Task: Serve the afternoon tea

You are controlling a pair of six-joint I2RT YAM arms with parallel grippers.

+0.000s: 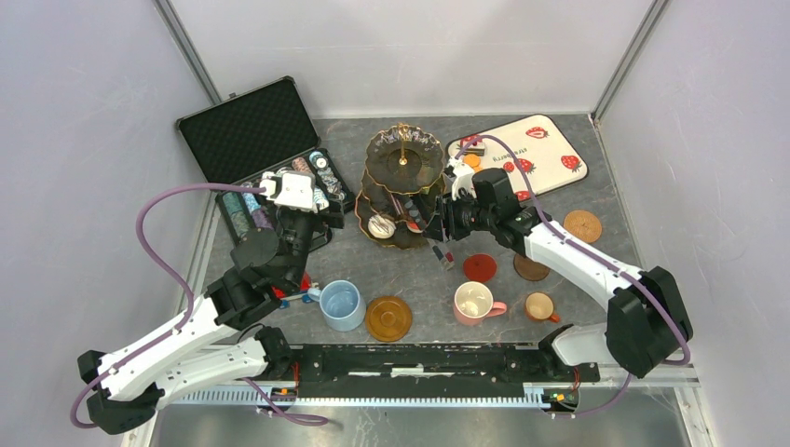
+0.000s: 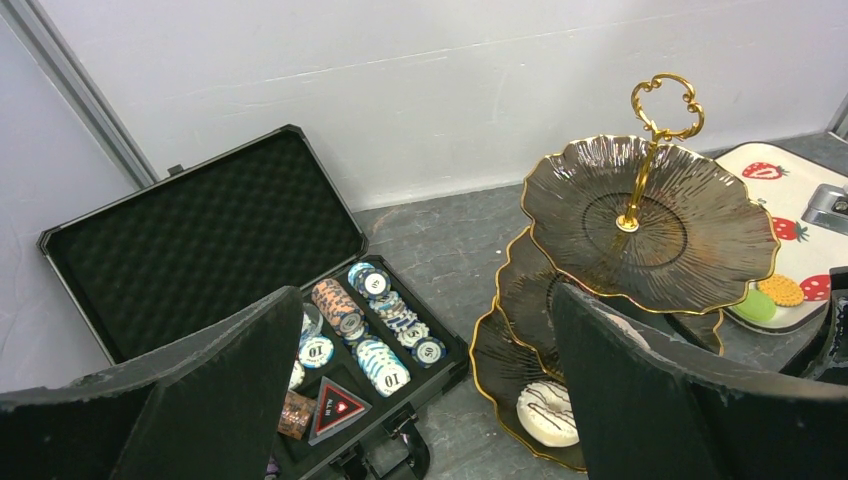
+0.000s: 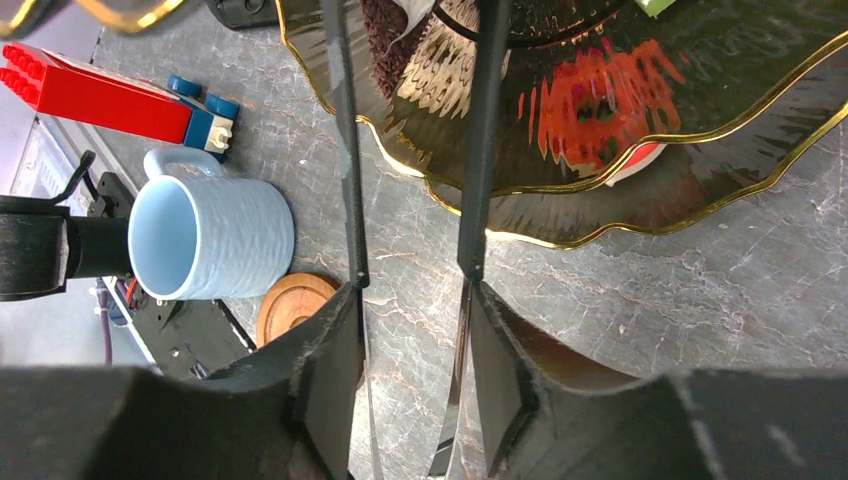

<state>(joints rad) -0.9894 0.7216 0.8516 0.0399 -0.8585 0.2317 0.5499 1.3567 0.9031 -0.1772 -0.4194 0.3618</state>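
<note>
The dark gold-rimmed three-tier stand [image 1: 402, 158] [image 2: 650, 220] [image 3: 560, 190] stands at the back centre, with a white iced donut [image 2: 548, 412] [image 1: 380, 224] on its bottom tier. My right gripper [image 1: 436, 222] [image 3: 410, 290] is at the stand's right side, shut on black tongs [image 3: 345, 150] whose two arms reach over the lower plate; their tips are out of view. A brown cake piece [image 3: 385, 40] lies on that plate beside the tongs. My left gripper [image 1: 315, 219] [image 2: 425, 295] hovers open and empty between the poker case and the stand.
Along the front stand a blue mug [image 1: 342, 304] [image 3: 215, 235], a wooden coaster [image 1: 388, 318] [image 3: 292, 302], a pink mug [image 1: 475, 303] and a small brown mug [image 1: 540, 305]. Other coasters [image 1: 480, 267] lie right. The strawberry mat [image 1: 540, 149] holds treats. The open poker case [image 1: 247, 130] and red toy car [image 3: 100, 95] are left.
</note>
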